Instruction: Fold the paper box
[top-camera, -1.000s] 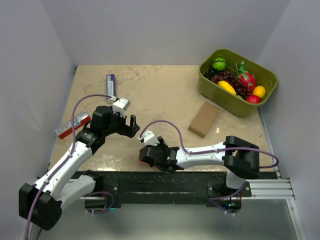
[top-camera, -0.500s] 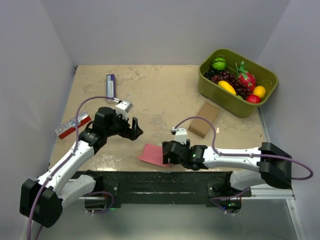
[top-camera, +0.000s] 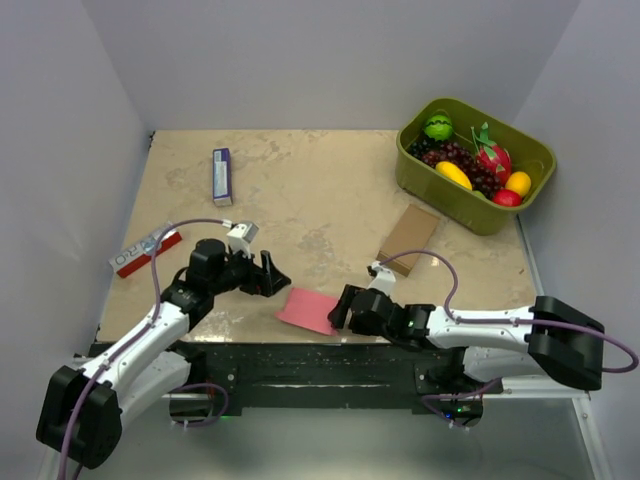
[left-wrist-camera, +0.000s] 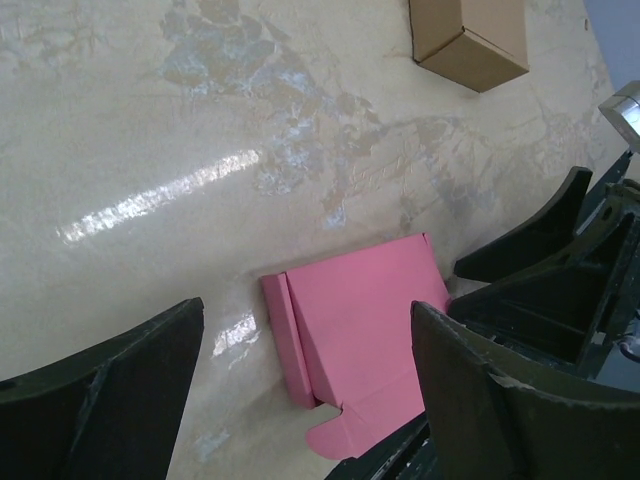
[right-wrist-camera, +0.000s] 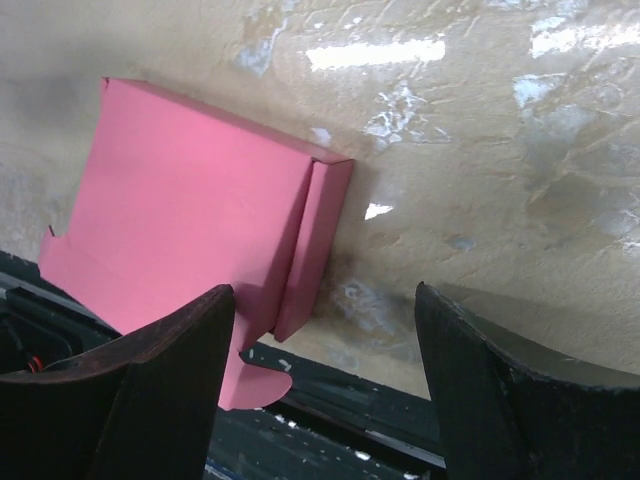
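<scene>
Your job now, as I read it, is to get a first hold on the paper box (top-camera: 308, 310), and neither claw has one. The left gripper (top-camera: 273, 277) stands wide open and empty just to the box's left. The right gripper (top-camera: 338, 308) is also well open and empty, close against the box's right side.

The card stands up off the table (top-camera: 320, 180), with raised side walls, but a pinch from straight above will probably only skate over it. You would do better to go for the part that juts past the near edge, where a finger can get underneath. Steady the box with one claw while the other lifts, and push away from the near edge so it does not slip off onto the black rail (top-camera: 300, 365). Close gently, because card this thin will likely crease wherever you squeeze it.

The box sits at the near edge of the table, about midway along it and between the two arms, well apart from the brown cardboard box (top-camera: 408, 238). It is thin pink card, already set up with some depth, its flap still open. A narrow strip (left-wrist-camera: 287, 340) is folded up along one side, and a rounded tab (left-wrist-camera: 335, 440) hangs over the edge.
</scene>
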